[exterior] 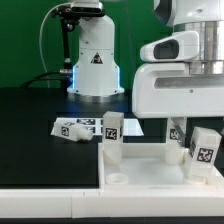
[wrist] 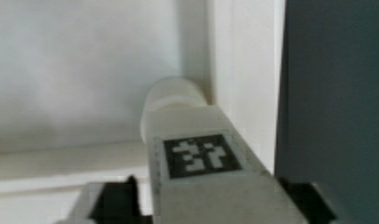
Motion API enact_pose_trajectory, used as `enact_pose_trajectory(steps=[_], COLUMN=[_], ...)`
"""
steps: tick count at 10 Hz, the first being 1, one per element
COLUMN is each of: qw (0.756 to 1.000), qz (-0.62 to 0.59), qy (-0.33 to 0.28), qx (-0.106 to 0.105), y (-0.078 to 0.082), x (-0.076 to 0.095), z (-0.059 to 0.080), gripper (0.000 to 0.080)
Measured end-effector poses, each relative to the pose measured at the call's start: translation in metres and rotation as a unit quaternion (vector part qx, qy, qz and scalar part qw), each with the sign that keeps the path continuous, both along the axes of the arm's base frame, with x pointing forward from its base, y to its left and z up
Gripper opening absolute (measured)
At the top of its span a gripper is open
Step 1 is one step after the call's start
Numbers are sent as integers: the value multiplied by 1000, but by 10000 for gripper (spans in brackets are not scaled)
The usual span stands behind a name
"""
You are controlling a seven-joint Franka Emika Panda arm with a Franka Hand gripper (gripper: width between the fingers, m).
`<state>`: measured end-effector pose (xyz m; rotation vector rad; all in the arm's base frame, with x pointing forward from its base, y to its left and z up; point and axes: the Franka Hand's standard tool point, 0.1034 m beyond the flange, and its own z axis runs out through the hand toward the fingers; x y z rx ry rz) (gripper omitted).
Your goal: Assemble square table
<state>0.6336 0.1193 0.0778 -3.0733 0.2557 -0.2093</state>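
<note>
My gripper (wrist: 207, 203) is clamped on a tagged leg (wrist: 200, 140), held tilted at a corner of the square tabletop (exterior: 145, 168), lower right of the exterior frame. I judge this the leg-fitting step; next it needs turning in squarely.

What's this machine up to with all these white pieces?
The robot's gripper holds a white leg down at the square top's rim. A second leg already stands upright in a corner of the top, a third stands by the gripper, and a fourth lies loose on the black table.
</note>
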Motion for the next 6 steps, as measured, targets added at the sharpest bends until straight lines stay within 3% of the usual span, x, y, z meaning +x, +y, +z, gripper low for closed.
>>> enact_pose_trajectory(steps=[3,5,6], qw=[996,969,943], qz=[-91,-243,-330], qy=[4,11,17], qx=[12,34,46], y=[-2,-3,-1], x=[0,2,2], z=[-1,-1,-2], gripper=[291,291,291])
